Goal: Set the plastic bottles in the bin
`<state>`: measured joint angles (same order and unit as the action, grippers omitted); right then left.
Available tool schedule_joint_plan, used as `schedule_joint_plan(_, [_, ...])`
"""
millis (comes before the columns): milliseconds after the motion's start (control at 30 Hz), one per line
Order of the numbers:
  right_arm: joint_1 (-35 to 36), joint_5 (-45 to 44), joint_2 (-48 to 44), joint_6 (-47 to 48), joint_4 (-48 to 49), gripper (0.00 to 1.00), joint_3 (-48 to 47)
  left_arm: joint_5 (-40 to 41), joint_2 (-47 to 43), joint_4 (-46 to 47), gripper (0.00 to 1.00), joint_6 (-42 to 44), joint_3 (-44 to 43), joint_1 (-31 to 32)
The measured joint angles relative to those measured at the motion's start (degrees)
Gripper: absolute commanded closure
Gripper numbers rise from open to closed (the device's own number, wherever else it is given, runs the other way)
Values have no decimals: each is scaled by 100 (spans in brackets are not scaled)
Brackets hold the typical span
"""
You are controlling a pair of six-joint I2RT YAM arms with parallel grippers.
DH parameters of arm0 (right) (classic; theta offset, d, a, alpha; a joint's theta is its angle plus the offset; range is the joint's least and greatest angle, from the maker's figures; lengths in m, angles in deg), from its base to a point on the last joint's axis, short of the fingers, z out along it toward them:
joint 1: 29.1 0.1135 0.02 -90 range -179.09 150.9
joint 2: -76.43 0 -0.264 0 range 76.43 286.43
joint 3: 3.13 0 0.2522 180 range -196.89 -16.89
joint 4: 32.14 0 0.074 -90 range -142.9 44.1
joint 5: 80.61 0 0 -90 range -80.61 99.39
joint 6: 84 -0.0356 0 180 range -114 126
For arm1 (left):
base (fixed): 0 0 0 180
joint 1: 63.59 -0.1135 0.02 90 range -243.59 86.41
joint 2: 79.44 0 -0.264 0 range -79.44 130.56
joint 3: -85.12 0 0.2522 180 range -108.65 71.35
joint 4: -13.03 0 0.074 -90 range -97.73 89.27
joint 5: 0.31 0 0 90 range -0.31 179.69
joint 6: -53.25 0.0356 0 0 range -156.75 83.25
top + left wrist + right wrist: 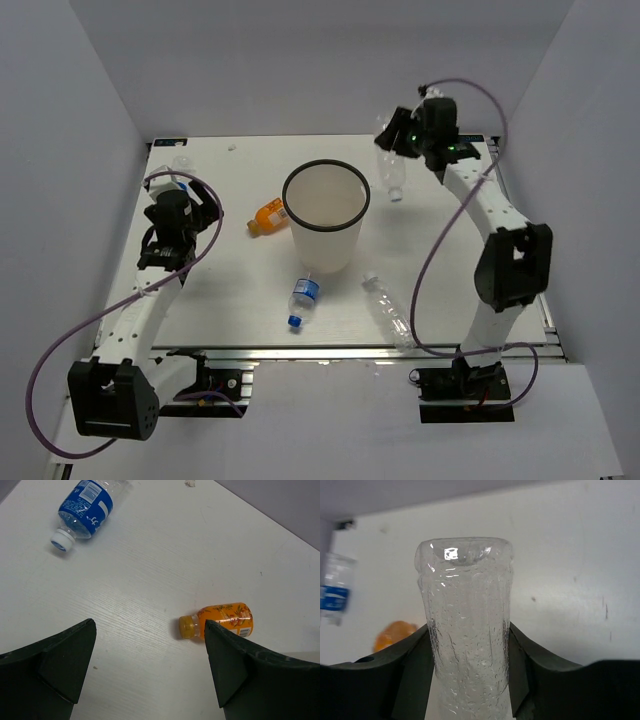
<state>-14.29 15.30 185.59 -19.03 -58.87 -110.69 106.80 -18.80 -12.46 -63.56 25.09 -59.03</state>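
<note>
The right claw (pixel 468 630) is clamped on a clear, ribbed plastic bottle (pixel 465 580). It appears to be lifted off the bench, at about 2 o'clock from the tall translucent white bin with a thin black rim (pixel 325 250). The left claw (pixel 149 630) stands wide apart and holds nothing, to the left of a small orange plastic bottle (pixel 225 621) lying at the bin's 9 o'clock.

My judgement of the risks: the clear bottle's thin wall is beaded with droplets, so it may slip or crumple in the pinch. Let go short of the rim, it would bounce off, and a knock from the arm could tip the light bin.

The bench (pixel 230 290) is matte white with a faint grain, boxed in by plain pale walls.
</note>
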Motion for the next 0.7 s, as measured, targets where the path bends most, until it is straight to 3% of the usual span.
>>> schedule_joint_plan(167, [212, 660, -1416, 367, 505, 62, -522, -81, 168, 13, 2, 7, 0, 0])
schedule_joint_plan(300, [831, 1447, -1998, 686, 1034, 60, -704, -166, 293, 20, 2, 42, 0, 0])
schedule_joint_plan(533, [1779, 2514, -1377, 1086, 1460, 50, -570, -420, 739, 59, 2, 111, -33, 0])
schedule_joint_plan(633, [1832, 2855, -841, 1193, 1486, 40, -570, -564, 1049, 28, 2, 90, -140, 0])
schedule_joint_plan(700, [1821, 2970, -584, 1226, 1460, 27, -570, -669, 1257, 9, 2, 31, -245, 0])
